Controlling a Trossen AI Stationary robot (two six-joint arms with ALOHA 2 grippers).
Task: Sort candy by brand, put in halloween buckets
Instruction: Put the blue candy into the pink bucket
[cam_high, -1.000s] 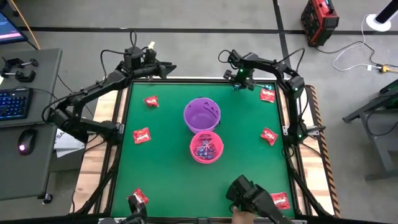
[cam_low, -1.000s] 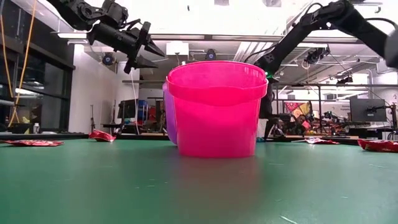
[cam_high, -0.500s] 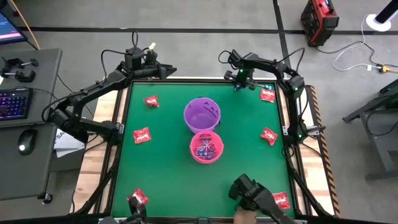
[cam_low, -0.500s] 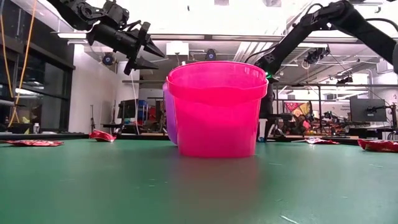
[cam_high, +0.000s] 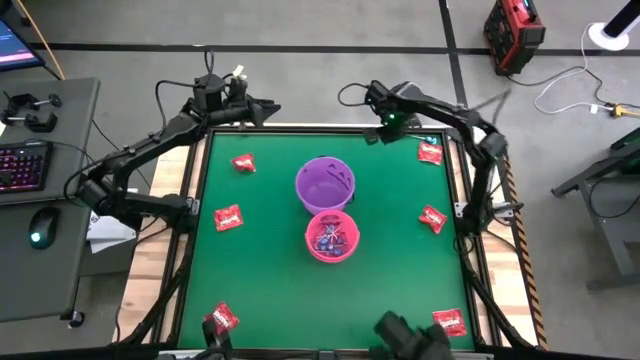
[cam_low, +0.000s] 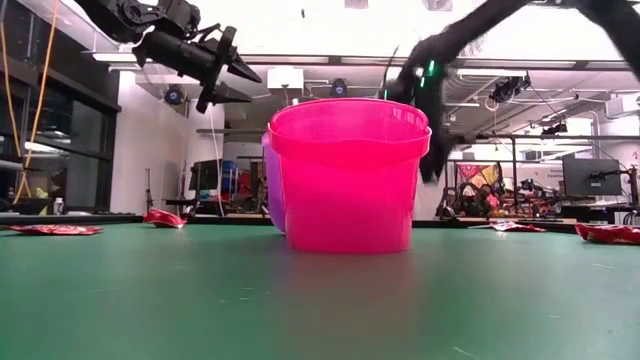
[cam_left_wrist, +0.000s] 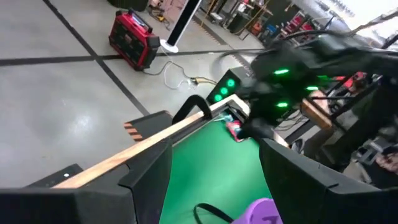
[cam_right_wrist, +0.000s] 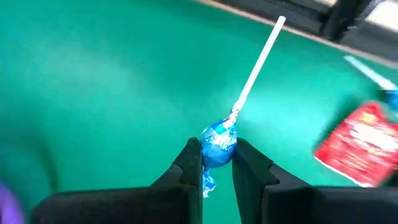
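My right gripper (cam_right_wrist: 216, 150) is shut on the blue head of a white-stick lollipop (cam_right_wrist: 255, 71), held above the green mat at the back right, near a red packet (cam_right_wrist: 357, 146). In the high view this gripper (cam_high: 384, 128) hangs behind the purple bucket (cam_high: 325, 183). The pink bucket (cam_high: 331, 238) stands just in front of the purple one and holds several blue candies. Red packets lie at the left (cam_high: 243, 163) (cam_high: 228, 217) and the right (cam_high: 431, 153) (cam_high: 433, 218). My left gripper (cam_high: 268, 108) waits open, raised over the back left edge.
Two more red packets lie near the front corners (cam_high: 222, 318) (cam_high: 450, 322). A dark object (cam_high: 410, 335) sits at the front edge. A second lollipop (cam_right_wrist: 373, 78) lies beyond the held one. In the low view the pink bucket (cam_low: 345, 175) hides most of the purple bucket (cam_low: 272, 185).
My right gripper has shut on the lollipop and lifted it off the mat, its arm swinging upward. The dark object at the front edge has slid forward. The left arm has barely moved.
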